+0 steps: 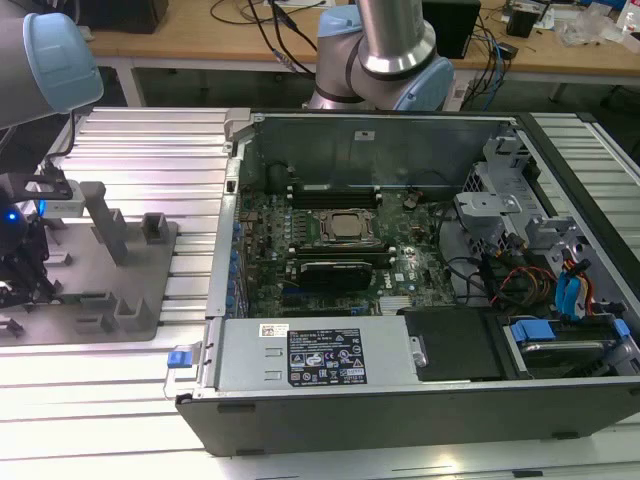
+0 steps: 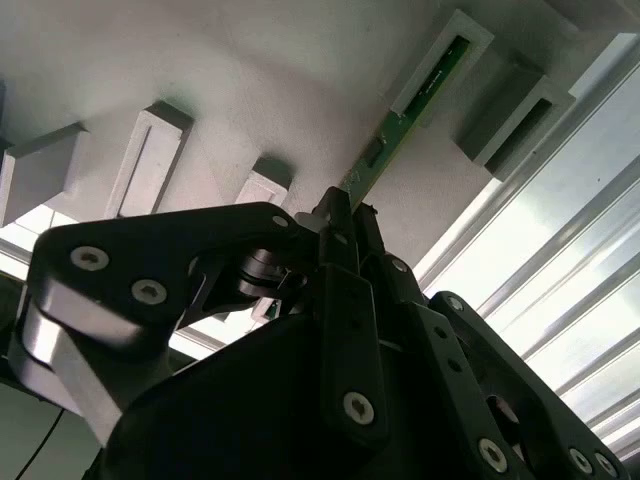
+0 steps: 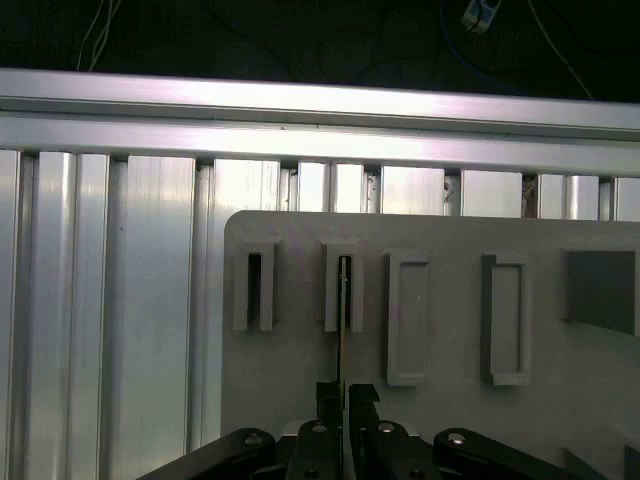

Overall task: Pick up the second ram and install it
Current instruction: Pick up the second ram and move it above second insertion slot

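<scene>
We log a black label and a white sticker on the case's silver cover. Neither is legible.

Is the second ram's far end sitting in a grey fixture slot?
Yes, in the second wrist view the second ram runs from the gripper's grasp into a grey fixture slot.

Ribbed aluminium on the bench, brushed, with a bright sheen along the ridges. Grey matt plastic on the fixture plate, faintly grainy in the second wrist view. Green circuit board on the second ram, slightly glossy. Black satin finish on the gripper, with shiny metal screw heads. Dull grey sheet metal on the computer case. Reflective silvery metal on the processor socket. Smooth silver metal on the arm, with glossy light-blue caps.
</scene>
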Robot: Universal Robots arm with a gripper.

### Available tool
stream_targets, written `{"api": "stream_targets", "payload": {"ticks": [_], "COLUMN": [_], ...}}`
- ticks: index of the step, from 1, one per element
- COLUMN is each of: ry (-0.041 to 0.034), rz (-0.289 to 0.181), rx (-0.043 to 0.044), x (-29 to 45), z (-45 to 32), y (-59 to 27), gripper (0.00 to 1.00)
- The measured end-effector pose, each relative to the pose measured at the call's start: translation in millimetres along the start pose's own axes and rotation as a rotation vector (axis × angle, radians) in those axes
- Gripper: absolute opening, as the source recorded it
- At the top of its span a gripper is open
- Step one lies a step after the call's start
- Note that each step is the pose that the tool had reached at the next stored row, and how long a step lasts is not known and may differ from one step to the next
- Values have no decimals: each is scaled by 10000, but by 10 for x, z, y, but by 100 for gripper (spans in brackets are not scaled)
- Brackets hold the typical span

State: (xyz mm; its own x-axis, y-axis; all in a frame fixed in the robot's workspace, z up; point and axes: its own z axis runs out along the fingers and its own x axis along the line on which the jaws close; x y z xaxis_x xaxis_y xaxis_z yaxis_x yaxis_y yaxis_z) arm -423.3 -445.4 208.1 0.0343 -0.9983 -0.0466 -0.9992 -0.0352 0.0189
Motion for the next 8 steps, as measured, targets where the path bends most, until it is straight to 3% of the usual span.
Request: {"api": "stream_targets", "payload": {"ticks": [8], "ry": [-1], "rz": [0], "rx": [0], "x": [5], "z": [0], "y": [0], "gripper": [16]}}
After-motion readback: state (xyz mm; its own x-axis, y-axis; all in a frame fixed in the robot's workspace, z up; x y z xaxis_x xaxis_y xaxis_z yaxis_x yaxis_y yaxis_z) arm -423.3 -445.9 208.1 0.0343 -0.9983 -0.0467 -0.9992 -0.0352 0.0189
